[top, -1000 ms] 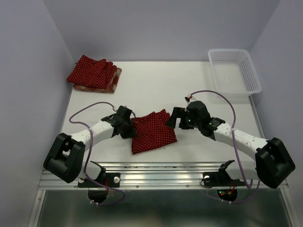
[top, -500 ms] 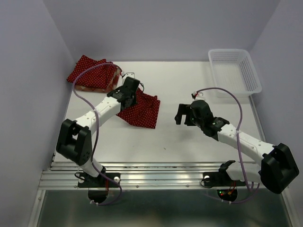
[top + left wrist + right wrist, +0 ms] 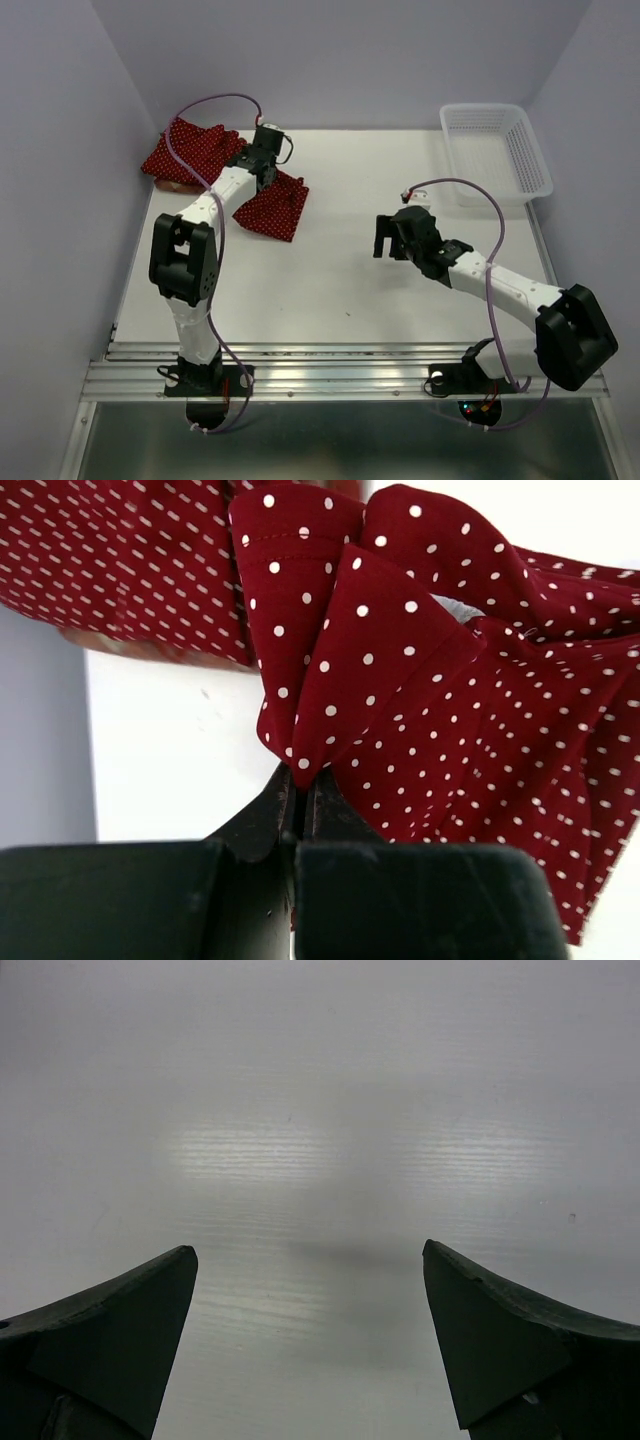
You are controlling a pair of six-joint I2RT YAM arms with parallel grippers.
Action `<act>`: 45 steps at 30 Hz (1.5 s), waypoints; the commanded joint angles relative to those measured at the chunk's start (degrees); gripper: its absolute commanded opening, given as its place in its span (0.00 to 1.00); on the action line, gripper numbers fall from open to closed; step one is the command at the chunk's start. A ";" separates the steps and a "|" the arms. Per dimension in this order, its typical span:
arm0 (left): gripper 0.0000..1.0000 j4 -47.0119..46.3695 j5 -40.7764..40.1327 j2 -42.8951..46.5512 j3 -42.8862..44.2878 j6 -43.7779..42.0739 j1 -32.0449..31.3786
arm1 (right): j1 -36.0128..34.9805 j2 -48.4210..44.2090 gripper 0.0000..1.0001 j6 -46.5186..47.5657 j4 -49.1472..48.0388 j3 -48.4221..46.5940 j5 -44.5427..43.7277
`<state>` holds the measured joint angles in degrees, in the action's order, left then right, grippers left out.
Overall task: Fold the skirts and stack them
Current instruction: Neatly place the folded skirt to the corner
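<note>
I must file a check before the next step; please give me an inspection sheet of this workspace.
Surface: white table, no stains seen.
Skirts: dotted skirt bunched beside the pile; pile in far left corner, dotted cloth on top.
Clutter: white basket at far right, nothing seen inside.
Grippers: left gripper shut on the dotted skirt's edge; right gripper open above bare table.
Cables: left cable and right cable loop above their arms, no snag seen.
Surroundings: pale walls, metal rail at near edge.

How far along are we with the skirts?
Done: a folded polka-dot skirt lies in the far left corner. In hand: the left claw pinches the second polka-dot skirt beside that pile, not yet on it. Left: place it on top. Right claw open, empty.
</note>
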<state>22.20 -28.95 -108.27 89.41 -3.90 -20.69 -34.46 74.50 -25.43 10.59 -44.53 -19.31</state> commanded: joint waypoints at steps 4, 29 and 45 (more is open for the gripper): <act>0.00 -6.72 -0.32 1.75 7.71 -13.41 5.39 | 0.44 2.23 1.00 1.96 -0.92 -3.54 -4.77; 0.00 -6.55 -1.46 -6.16 30.21 -28.44 9.09 | 0.97 5.74 1.00 3.19 -0.92 -4.42 -6.62; 0.00 -4.27 4.16 -16.09 38.03 -23.70 16.38 | 0.97 8.73 1.00 3.72 -0.83 -5.91 -6.62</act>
<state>18.90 -25.56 -122.80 122.30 -28.95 -6.04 -33.80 82.54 -22.20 10.98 -47.64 -24.36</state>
